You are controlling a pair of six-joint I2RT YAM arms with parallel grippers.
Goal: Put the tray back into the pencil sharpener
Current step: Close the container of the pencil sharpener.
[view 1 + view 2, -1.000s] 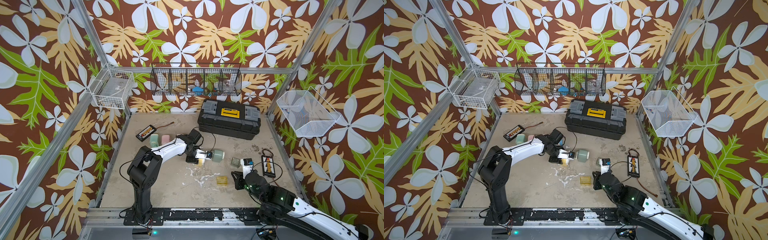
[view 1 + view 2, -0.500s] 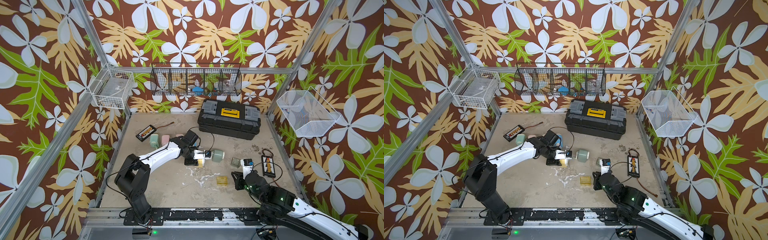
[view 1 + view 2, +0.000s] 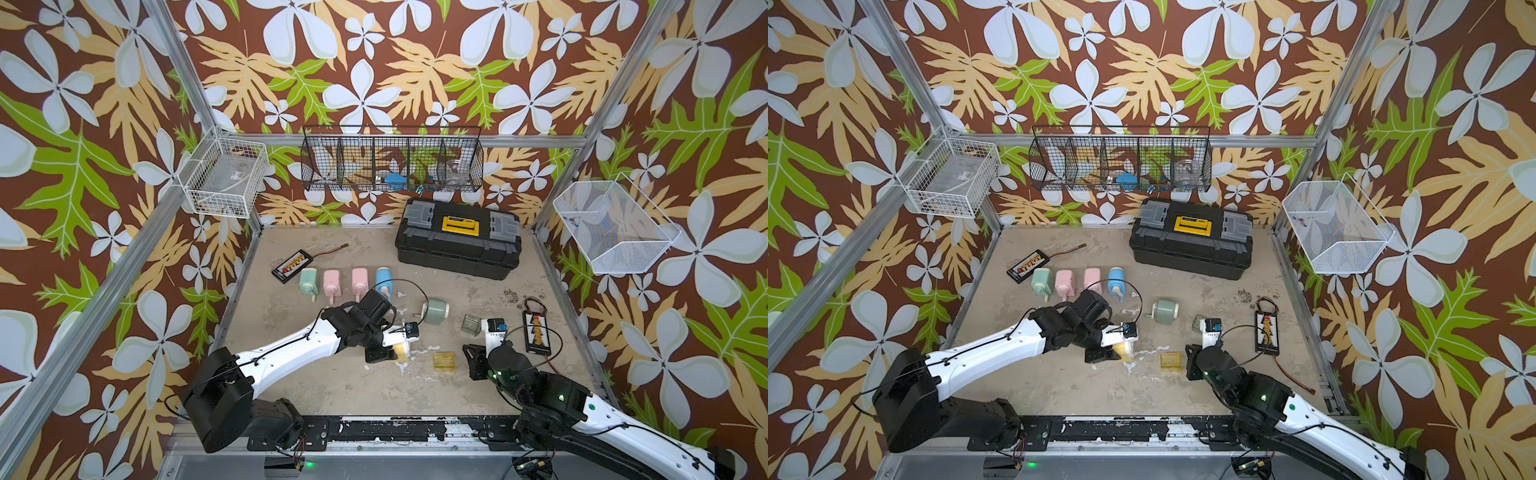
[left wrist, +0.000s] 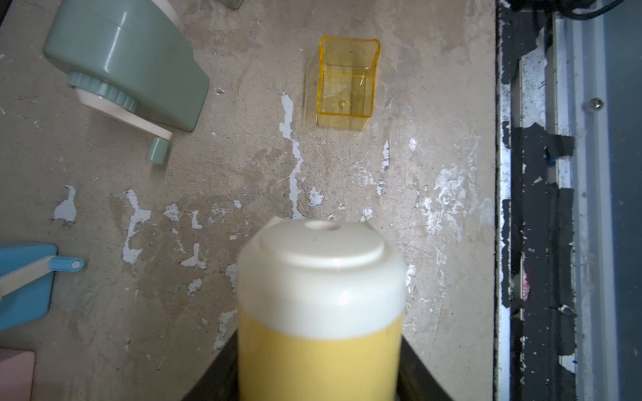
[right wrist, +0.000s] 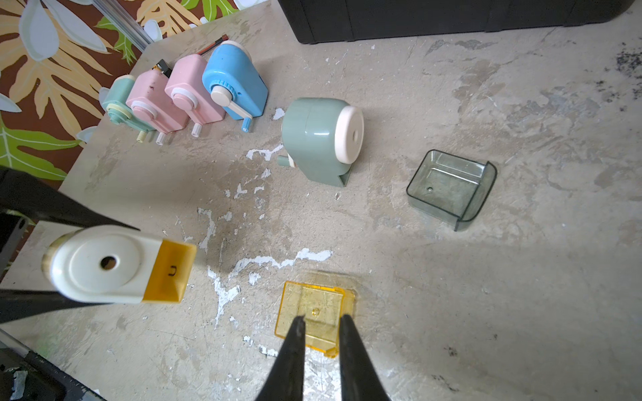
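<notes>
The left claw (image 4: pixel 318 375) is grasping the yellow pencil sharpener (image 4: pixel 319 284). The yellow tray (image 5: pixel 312 300) is lying on the desk (image 5: pixel 451 295) nearby, apart from the sharpener. The right claw (image 5: pixel 321 317) is hovering by the tray, slightly parted, holding nothing.

Brown floral wallpaper (image 3: pixel 374 62) on three walls, aluminium frame posts (image 3: pixel 185 75), scuffed beige tabletop (image 3: pixel 332 386), white wire basket (image 3: pixel 224 183), black mesh rack (image 3: pixel 390 158), even light

Left arm (image 3: pixel 291 353) stretched low, left gripper (image 3: pixel 392 352) clamped on sharpener (image 4: pixel 319 295); right arm (image 3: pixel 582 409) folded, right gripper (image 5: pixel 321 321) downward, fingers (image 5: pixel 295 347) slightly apart.
</notes>
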